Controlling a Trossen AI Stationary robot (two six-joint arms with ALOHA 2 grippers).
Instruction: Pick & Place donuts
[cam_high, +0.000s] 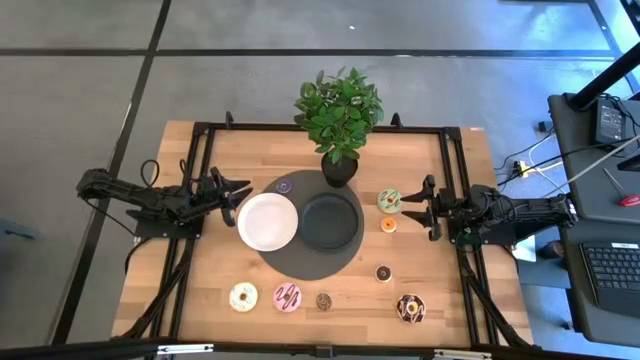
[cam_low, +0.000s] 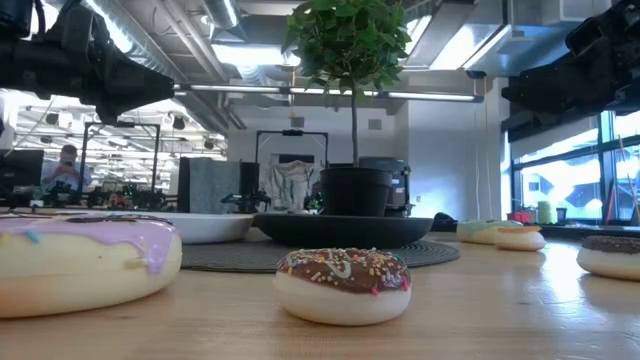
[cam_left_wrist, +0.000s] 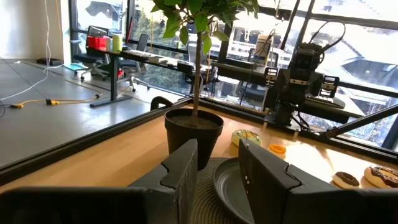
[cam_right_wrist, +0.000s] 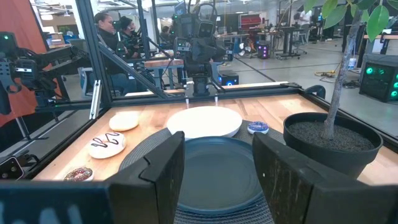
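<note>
Several toy donuts lie flat on the wooden table. Near the front edge are a cream one (cam_high: 243, 296), a pink one (cam_high: 288, 297), a mini chocolate one (cam_high: 324, 300) and a larger chocolate one (cam_high: 410, 307). Further back on the right lie a green one (cam_high: 389, 200), an orange mini (cam_high: 389, 224) and a dark mini (cam_high: 384, 272). A purple mini (cam_high: 285, 186) rests on the mat. My left gripper (cam_high: 232, 196) hovers open at the left, beside the white plate (cam_high: 268, 221). My right gripper (cam_high: 413, 207) hovers open at the right, beside the green donut. Both point level toward the table's middle, with nothing between the fingers.
A black plate (cam_high: 330, 220) and the white plate sit on a round dark mat (cam_high: 300, 262) at the table's middle. A potted plant (cam_high: 339, 115) stands behind them. Black frame rails (cam_high: 447, 170) run along the table's sides. People sit at desks beyond the table (cam_right_wrist: 115, 28).
</note>
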